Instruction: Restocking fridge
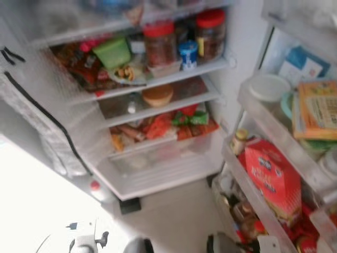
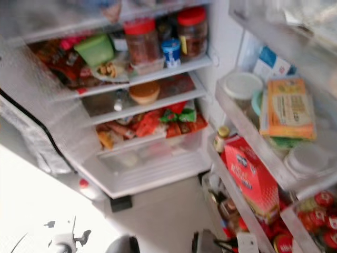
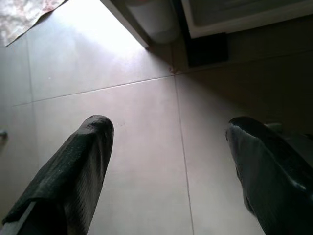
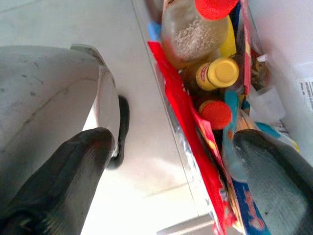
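Observation:
The fridge stands open in front of me. Two red-lidded jars (image 1: 159, 42) (image 1: 210, 32), a green tub (image 1: 112, 51) and a small blue pot (image 1: 188, 52) sit on its upper shelf (image 1: 205, 69). A brown round item (image 1: 157, 95) lies on the shelf below. Red and orange packets (image 1: 174, 125) lie above the clear drawer (image 1: 158, 158). My left gripper (image 3: 168, 128) hangs open over the tiled floor (image 3: 137, 161), holding nothing. My right gripper (image 4: 172, 139) is open and holds nothing. It is low beside the door's bottom rack, where a yellow-capped bottle (image 4: 217, 72) and a red-capped bottle (image 4: 215, 113) stand.
The open door's racks on the right hold a red carton (image 1: 271, 176), a white-lidded tub (image 1: 268, 87) and an orange packet (image 1: 317, 109). A black foot (image 1: 129, 205) sits under the fridge. Bright light washes out the floor at the lower left (image 1: 37, 211).

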You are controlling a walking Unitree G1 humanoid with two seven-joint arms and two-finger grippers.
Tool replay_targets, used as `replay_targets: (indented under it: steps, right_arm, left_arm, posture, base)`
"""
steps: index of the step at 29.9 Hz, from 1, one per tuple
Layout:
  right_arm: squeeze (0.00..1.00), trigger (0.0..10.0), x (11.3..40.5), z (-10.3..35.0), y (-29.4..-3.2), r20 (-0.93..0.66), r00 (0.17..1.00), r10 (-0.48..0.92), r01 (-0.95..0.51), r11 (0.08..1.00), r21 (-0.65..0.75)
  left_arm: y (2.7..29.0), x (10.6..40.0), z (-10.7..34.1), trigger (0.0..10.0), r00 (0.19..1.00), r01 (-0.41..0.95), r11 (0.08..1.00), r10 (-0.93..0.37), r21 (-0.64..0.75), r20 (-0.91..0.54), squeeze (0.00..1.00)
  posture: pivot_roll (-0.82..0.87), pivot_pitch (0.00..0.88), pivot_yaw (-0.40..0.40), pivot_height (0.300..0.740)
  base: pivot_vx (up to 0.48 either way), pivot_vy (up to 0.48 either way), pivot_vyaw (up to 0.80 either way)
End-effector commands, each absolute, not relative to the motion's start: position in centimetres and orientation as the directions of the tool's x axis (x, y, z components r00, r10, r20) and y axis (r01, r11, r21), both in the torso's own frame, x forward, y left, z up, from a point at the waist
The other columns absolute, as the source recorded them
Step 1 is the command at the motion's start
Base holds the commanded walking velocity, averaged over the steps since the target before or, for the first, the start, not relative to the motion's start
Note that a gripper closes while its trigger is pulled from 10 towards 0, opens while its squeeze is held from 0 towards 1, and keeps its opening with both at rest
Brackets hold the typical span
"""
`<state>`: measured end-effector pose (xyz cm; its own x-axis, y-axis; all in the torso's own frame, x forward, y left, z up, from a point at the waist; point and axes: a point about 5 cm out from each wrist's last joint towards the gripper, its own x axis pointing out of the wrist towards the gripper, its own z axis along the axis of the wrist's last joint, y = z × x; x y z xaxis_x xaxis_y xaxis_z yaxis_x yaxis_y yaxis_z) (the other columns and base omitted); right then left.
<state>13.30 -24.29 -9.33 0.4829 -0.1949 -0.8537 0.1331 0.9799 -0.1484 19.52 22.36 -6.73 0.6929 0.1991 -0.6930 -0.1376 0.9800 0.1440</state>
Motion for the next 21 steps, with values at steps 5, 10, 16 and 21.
replay_targets:
  steps: [5,10,16,21]
  right_arm:
    - [0.00,10.0,14.6,-9.4,-21.7,-0.837,0.544,-0.066,0.074,0.997,-0.031]
    - [0.00,10.0,14.6,-9.4,-21.7,-0.838,0.541,-0.066,0.070,0.997,-0.033]
    - [0.00,10.0,14.6,-9.4,-21.6,-0.839,0.543,-0.050,0.084,0.996,-0.005]
    - [0.00,10.0,14.5,-9.4,-21.6,-0.838,0.543,-0.046,0.082,0.997,-0.001]
  left_arm:
    - [22.5,18.4,-7.3,10.0,0.663,-0.141,0.977,0.213,0.160,-0.718,0.00]
    - [22.4,18.2,-7.4,10.0,0.658,-0.137,0.977,0.212,0.162,-0.723,0.00]
    - [22.2,17.9,-7.7,10.0,0.649,-0.128,0.979,0.203,0.158,-0.734,0.00]
    - [22.2,17.3,-8.0,10.0,0.633,-0.128,0.981,0.195,0.147,-0.749,0.00]
  posture:
    - [-0.07,0.058,0.075,0.740]
    - [-0.07,0.061,0.074,0.740]
    - [-0.07,0.066,0.075,0.740]
    - [-0.07,0.069,0.075,0.740]
  base:
    - [0.000,0.000,0.00]
    - [0.000,0.000,0.00]
    - [0.000,0.000,0.00]
    - [0.000,0.099,0.00]
